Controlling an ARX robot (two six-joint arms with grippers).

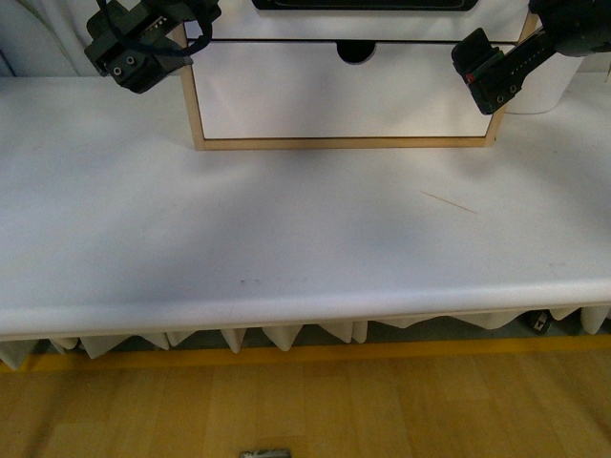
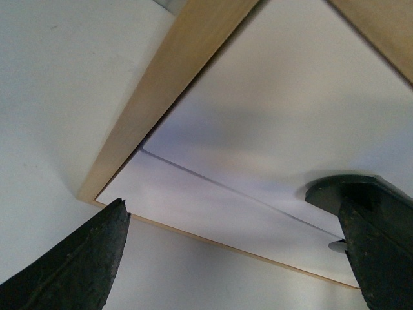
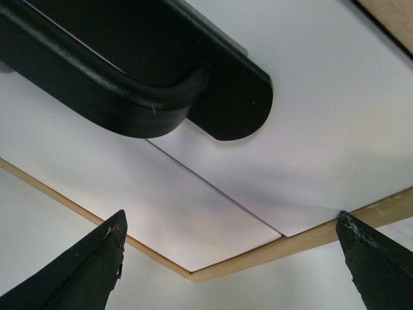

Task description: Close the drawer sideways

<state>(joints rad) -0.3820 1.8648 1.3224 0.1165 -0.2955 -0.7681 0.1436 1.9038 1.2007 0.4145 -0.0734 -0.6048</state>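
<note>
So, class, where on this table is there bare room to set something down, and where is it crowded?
The whole table in front of the cabinet is bare, out to its near edge. Crowded only at the back, where the left gripper and right gripper hang by the cabinet's front corners.

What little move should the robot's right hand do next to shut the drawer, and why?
Probably ease the right gripper forward until it presses the white drawer front just beside the black handle. Its jaws stand open with nothing between them, close to and facing that front, so a short push looks enough.
</note>
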